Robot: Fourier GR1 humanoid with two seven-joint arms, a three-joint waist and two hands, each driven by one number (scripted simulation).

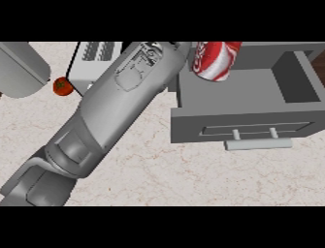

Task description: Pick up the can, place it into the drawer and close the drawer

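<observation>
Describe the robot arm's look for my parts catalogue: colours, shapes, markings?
One arm shows: a long, rounded forearm in glossy light grey, with recessed panel lines, a faint outlined marking on its upper shell and blocky, darker grey segments at its lower end. Its hand is not visible.

Kitchen setting: pale marbled desk [193, 179] carrying a toaster [93, 60], a tomato [63, 86], a red drinks can [216, 59] and an open grey drawer [254, 99].

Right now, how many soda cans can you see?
1. The red and white can is tilted above the open grey drawer, at its back left corner, beside the forearm. More could be hidden behind that arm.
</observation>
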